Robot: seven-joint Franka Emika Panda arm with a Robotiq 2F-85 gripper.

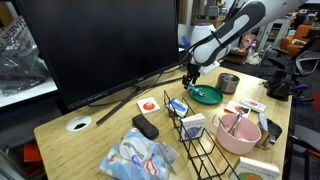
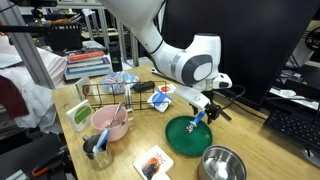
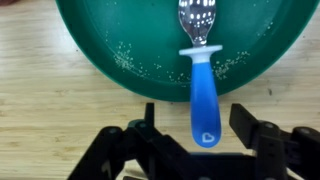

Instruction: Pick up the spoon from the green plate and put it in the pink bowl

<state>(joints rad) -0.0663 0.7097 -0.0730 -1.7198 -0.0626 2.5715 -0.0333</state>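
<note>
The spoon (image 3: 201, 75) has a silvery head and a blue handle. Its head lies in the dark green plate (image 3: 120, 40) and its handle sticks out over the rim onto the wooden table. My gripper (image 3: 200, 118) is open, with one finger on each side of the handle's end, not touching it. In both exterior views the gripper (image 1: 190, 76) (image 2: 205, 106) hangs low over the plate (image 1: 210, 98) (image 2: 180, 140), and the spoon (image 2: 196, 122) lies beneath it. The pink bowl (image 1: 238, 135) (image 2: 110, 122) stands apart from the plate and holds a silver metal utensil.
A silver metal cup (image 1: 229, 83) (image 2: 222, 164) stands near the plate. A black wire rack (image 1: 195, 140) holds small boxes. A large dark monitor (image 1: 100, 45) stands behind. A black remote (image 1: 145, 127), a card (image 1: 148, 103) and blue-white packets (image 1: 135, 155) lie on the table.
</note>
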